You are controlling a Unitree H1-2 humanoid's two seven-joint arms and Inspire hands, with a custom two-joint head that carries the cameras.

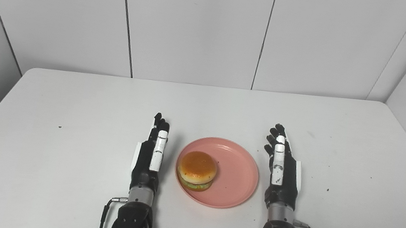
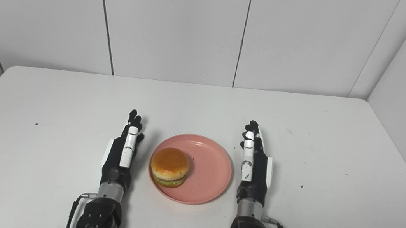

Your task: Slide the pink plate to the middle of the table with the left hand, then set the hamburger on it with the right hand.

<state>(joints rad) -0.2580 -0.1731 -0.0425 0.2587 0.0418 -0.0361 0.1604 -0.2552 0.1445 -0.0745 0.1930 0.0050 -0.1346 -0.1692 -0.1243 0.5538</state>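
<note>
Forearms: both dark wrists come in from the bottom edge, one on each side of the pink plate (image 1: 234, 173), and they are the nearest things to the camera.
Left robot hand (image 1: 151, 150): it is just beside the left rim of the pink plate, edge-on, fingers straight and pointing away from the robot; it holds nothing. I cannot tell if it touches the rim.
Right robot hand (image 1: 283, 167): it is near the right rim of the pink plate with a small gap of bare table (image 1: 63, 158) between; fingers are also stretched out and it holds nothing.
Pink plate: it lies flat on the table, between the two hands, about in the middle from left to right and in the near half of the table.
Hamburger (image 1: 197, 170): it sits upright on the left part of the pink plate, close to the rim beside the left robot hand, bun on top and green layer under it.
Step in hand: I judge that both parts of the task look done, so what remains is to take the hands away.
How to do it well: in my opinion each hand should move away sideways from the pink plate or straight up, never toward it, so the rim is not pushed. The left robot hand needs more care, because it is so close to the rim and the hamburger is off-centre on that side.
Risk: a touch on the rim may slide the pink plate from the middle.
</note>
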